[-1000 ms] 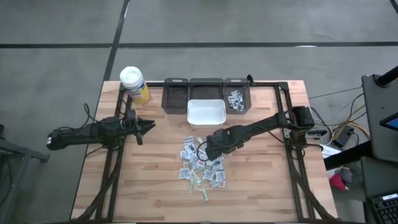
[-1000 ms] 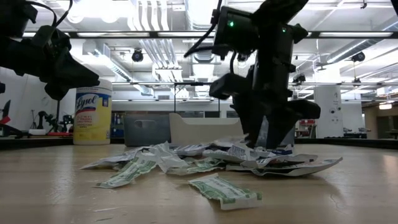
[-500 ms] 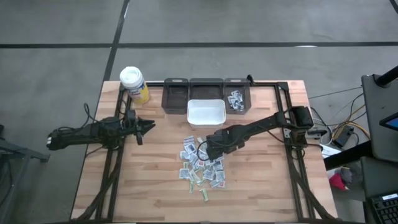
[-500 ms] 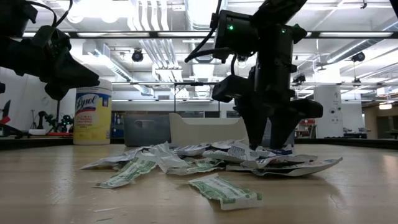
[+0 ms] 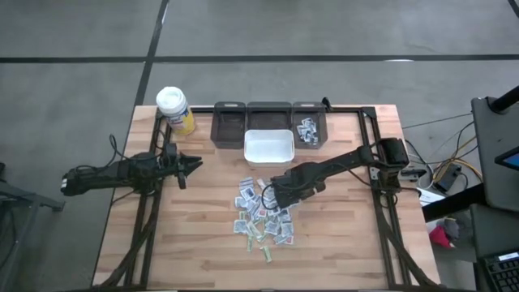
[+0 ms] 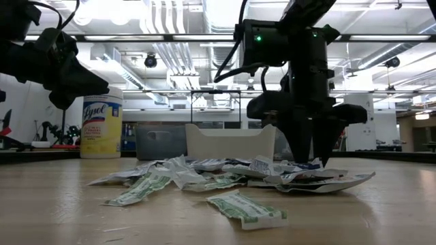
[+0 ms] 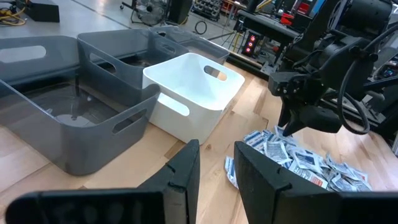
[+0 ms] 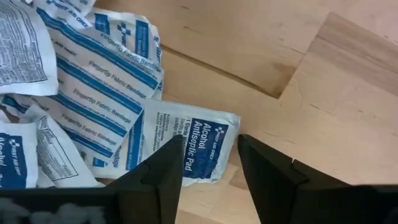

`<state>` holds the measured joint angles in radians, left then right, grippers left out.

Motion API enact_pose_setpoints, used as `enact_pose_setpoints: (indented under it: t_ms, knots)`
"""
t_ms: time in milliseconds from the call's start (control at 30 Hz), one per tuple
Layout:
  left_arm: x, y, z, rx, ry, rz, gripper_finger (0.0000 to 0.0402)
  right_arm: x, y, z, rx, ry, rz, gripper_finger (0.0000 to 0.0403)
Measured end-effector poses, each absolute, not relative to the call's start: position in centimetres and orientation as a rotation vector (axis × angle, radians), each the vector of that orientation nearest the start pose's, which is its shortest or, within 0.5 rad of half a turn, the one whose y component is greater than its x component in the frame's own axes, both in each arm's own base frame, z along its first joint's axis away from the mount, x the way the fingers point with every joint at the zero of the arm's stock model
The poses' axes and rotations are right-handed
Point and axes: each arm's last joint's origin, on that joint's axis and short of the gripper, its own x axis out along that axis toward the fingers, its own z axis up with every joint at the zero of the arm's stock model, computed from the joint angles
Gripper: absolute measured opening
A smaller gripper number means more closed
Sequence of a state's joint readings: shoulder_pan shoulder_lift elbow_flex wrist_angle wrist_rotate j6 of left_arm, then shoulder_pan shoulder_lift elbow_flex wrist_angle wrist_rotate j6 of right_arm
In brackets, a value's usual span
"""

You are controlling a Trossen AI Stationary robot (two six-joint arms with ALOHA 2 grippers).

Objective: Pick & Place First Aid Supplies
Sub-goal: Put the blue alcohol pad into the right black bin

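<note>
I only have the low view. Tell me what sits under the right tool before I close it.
Observer: The right wrist view shows the right tool open over an Alcohol Antiseptic Pad packet, flat on the table at the edge of the pile.
Operator: Give me the drop-off.
Observer: From above, the right-hand grey bin holds packets; the white bin is empty.
Operator: Report the left arm.
Observer: The left tool hovers open near the table's left side, apart from the pile.
</note>
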<state>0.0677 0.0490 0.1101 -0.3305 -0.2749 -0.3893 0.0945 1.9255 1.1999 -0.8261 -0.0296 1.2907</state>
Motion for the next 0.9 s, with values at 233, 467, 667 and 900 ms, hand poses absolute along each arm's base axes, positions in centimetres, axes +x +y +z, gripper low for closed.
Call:
enact_pose_setpoints:
  t_ms: [233,467,667,900]
  knots:
    - [8.9,1.4,16.6,-0.355,0.2,0.388,0.0094,33.4,3.1,13.5,0.932,1.363,-0.904,0.0137]
    - [8.9,1.4,16.6,-0.355,0.2,0.388,0.0094,33.4,3.1,13.6,0.908,1.369,-0.894,0.008]
    - [8.9,1.4,16.6,-0.355,0.2,0.388,0.0094,33.5,3.1,14.0,0.904,1.376,-0.895,0.0031]
    - [8.9,1.4,16.6,-0.355,0.2,0.388,0.0094,33.3,3.0,15.4,0.894,1.396,-0.912,0.0012]
